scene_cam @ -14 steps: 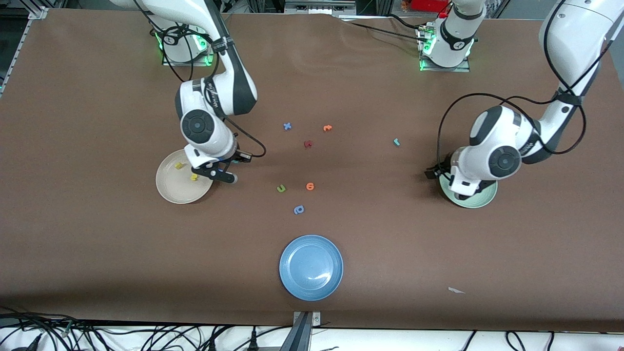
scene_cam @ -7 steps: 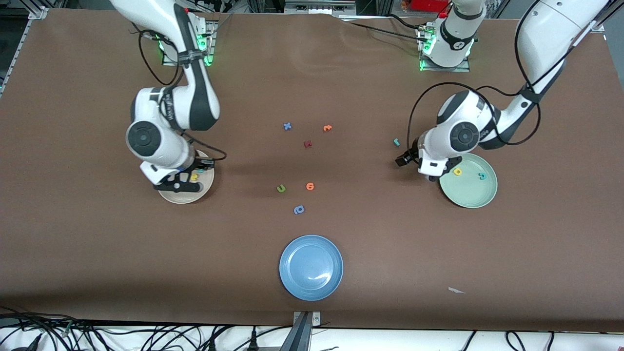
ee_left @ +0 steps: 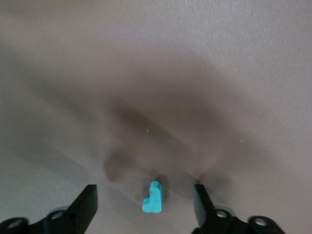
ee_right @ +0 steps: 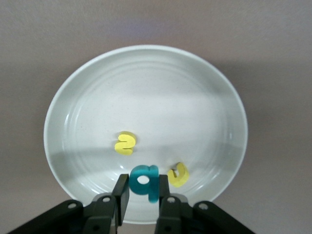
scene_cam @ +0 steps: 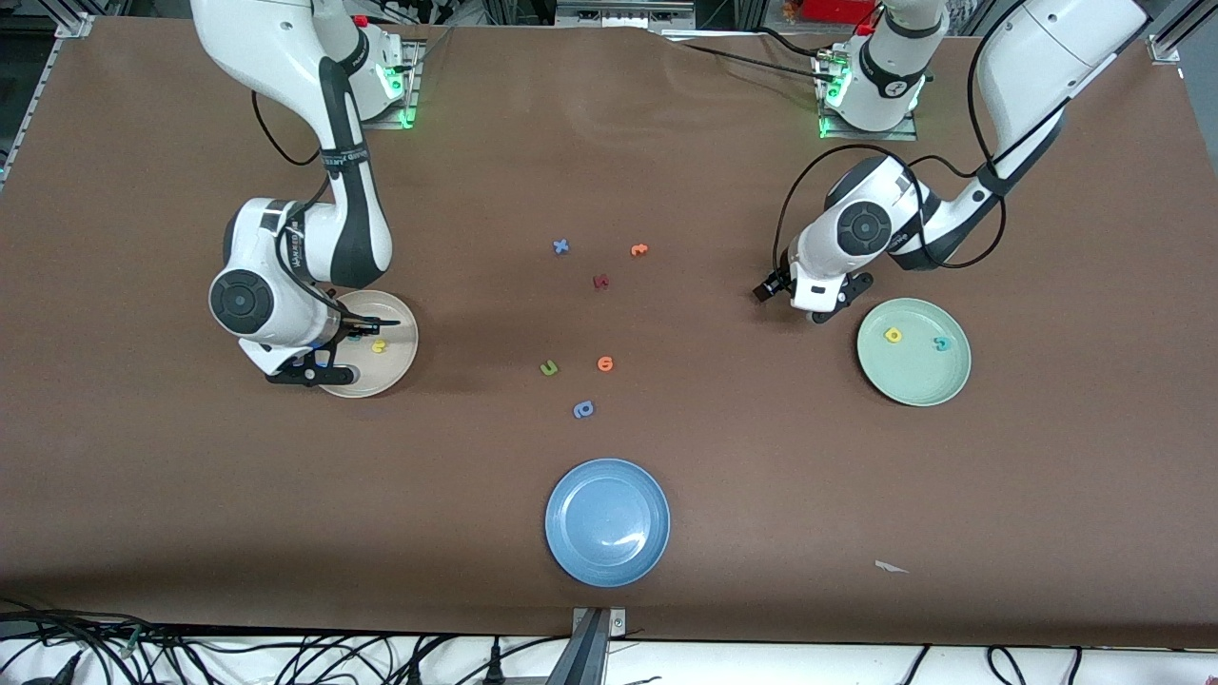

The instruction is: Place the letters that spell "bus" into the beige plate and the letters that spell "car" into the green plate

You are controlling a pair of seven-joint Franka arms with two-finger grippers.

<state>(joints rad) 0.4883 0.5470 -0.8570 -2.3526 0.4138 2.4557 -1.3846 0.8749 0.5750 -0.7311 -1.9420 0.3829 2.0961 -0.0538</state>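
My right gripper (ee_right: 143, 192) hangs low over the beige plate (ee_right: 146, 78), shut on the teal "b" (ee_right: 145, 181). The yellow "s" (ee_right: 126, 143) and yellow "u" (ee_right: 178, 174) lie in that plate. In the front view the right gripper (scene_cam: 350, 336) shows above the beige plate (scene_cam: 371, 381). My left gripper (ee_left: 145, 196) is open just above the table, with the teal "r" (ee_left: 152, 198) lying between its fingers and touching neither. The left hand hides the "r" in the front view. The green plate (scene_cam: 913, 382) holds the yellow "a" (scene_cam: 893, 335) and teal "c" (scene_cam: 941, 343).
A blue plate (scene_cam: 607, 522) sits near the front camera. Mid-table lie an olive "u" (scene_cam: 549, 367), an orange letter (scene_cam: 605, 363), a blue-violet letter (scene_cam: 583, 409), a blue "x" (scene_cam: 561, 246), another orange letter (scene_cam: 638, 249) and a dark red one (scene_cam: 600, 281).
The left arm left the green plate and came down over the teal "r", uncovering the "a" and "c". The right arm swung across the beige plate with the "b".
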